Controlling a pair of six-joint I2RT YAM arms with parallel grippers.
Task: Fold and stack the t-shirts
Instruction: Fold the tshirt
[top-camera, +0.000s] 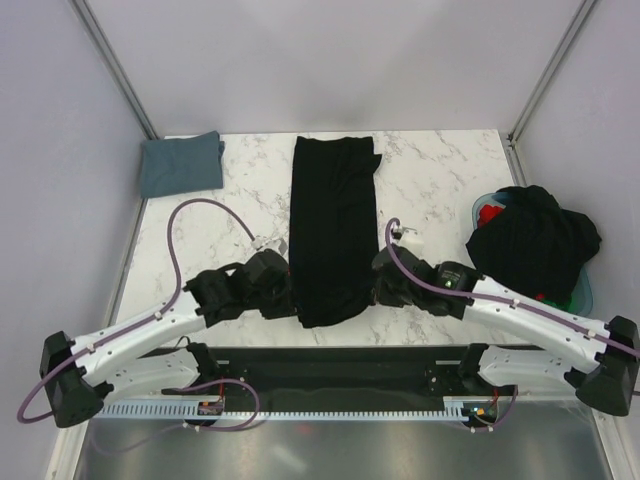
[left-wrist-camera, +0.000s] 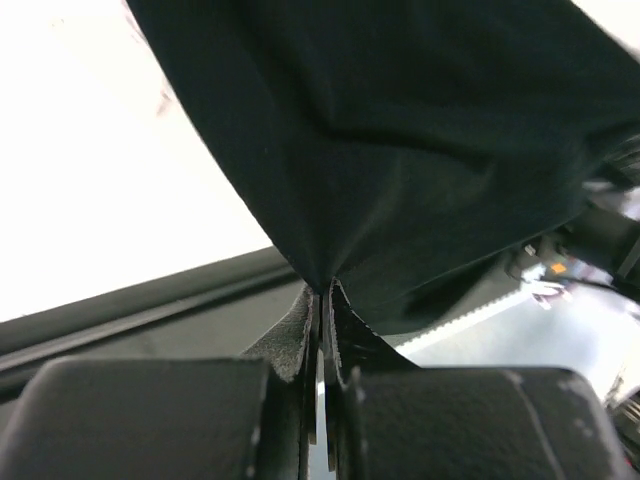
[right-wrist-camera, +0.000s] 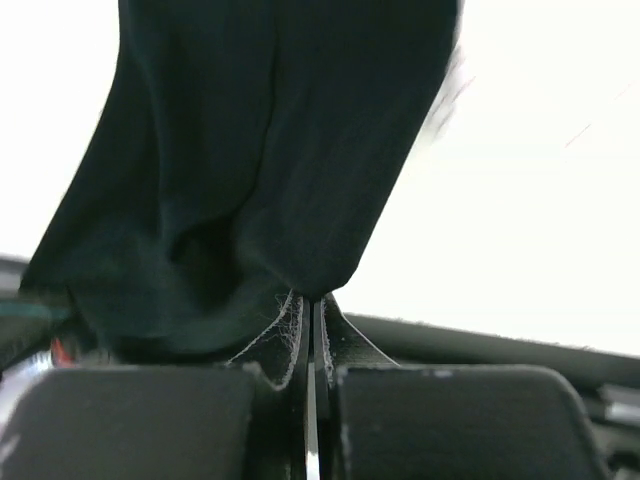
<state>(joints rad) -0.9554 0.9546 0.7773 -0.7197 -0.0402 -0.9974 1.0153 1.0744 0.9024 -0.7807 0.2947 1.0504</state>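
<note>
White marble-pattern table (top-camera: 440, 170), plain matte walls around it. Black t-shirt (top-camera: 332, 230) lies mid-table as a long narrow strip of soft knit, folded lengthwise, with a few creases. Left gripper (left-wrist-camera: 322, 295) is clamped on its near left corner and right gripper (right-wrist-camera: 310, 303) on its near right corner. The fabric puckers into each pinch. Both arms are bent, grippers held above the table, wrists angled in toward the shirt. Folded grey-blue shirt (top-camera: 180, 163) sits far left of the black t-shirt. Crumpled dark heap (top-camera: 535, 240) on a blue bin (top-camera: 478, 208) is to its right.
</note>
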